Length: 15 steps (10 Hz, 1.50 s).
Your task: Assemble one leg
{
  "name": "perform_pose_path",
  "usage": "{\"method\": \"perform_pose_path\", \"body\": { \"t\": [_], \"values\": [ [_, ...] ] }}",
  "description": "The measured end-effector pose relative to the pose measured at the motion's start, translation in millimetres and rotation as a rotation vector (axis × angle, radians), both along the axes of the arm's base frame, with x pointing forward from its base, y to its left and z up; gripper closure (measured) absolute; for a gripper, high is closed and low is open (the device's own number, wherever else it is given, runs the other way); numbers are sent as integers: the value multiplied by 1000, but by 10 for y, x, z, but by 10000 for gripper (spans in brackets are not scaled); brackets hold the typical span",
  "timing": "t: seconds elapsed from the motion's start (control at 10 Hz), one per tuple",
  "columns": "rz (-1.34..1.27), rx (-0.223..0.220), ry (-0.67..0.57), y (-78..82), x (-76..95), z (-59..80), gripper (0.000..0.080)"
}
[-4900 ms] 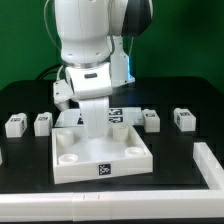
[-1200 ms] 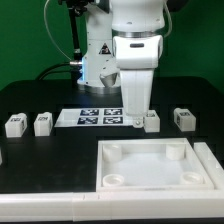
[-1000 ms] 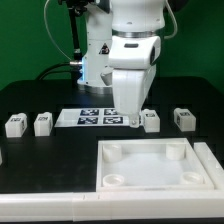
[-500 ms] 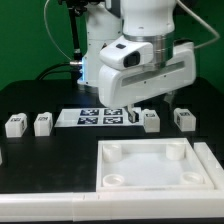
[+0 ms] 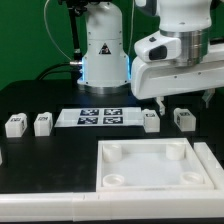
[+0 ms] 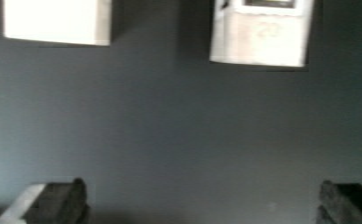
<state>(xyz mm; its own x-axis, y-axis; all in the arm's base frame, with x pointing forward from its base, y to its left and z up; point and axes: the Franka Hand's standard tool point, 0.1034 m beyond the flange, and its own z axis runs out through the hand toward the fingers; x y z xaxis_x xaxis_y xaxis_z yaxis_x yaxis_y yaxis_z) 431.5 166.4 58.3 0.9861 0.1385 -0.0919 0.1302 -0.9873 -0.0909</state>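
Note:
Several small white legs with marker tags lie on the black table: two at the exterior view's left (image 5: 14,125) (image 5: 42,123) and two at its right (image 5: 151,120) (image 5: 184,119). My gripper (image 5: 185,101) hovers above the two right legs, open and empty. In the wrist view two legs (image 6: 59,22) (image 6: 263,32) lie apart on the dark table ahead of the gripper (image 6: 203,205). Its dark fingertips (image 6: 53,203) stand wide apart and touch nothing. The large white panel (image 5: 150,178) with round corner sockets lies at the front.
The marker board (image 5: 100,117) lies flat between the left and right legs. A white L-shaped rail (image 5: 40,205) runs along the table's front and the exterior view's right, against the panel. The robot's base (image 5: 105,50) stands behind the marker board.
Since 4.9 s ago the panel has shifted to the front right corner. In the last second the hand has turned and swung from beside the marker board to the exterior view's right, above the right legs.

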Motion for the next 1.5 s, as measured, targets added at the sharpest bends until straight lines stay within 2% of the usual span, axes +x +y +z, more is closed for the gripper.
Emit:
{"method": "perform_pose_path", "body": {
  "t": [0.1,0.3,0.4,0.5,0.6,0.7,0.8,1.0,1.2,1.3,1.5],
  "values": [
    [20,0,8,55,-33,-8,150],
    [20,-4,22,32,-26,-2,150],
    [27,-15,67,16,-83,-11,150],
    [42,-44,205,-9,-143,9,150],
    [42,-52,281,20,-98,-13,150],
    [37,-64,354,49,-176,-115,150],
    [51,-93,478,117,-315,-146,150],
    [83,-122,657,224,-392,-214,150],
    [105,-148,849,140,-568,-306,150],
    [113,-143,892,110,-577,-414,150],
    [112,-134,874,30,-577,-429,150]
  ]
}}
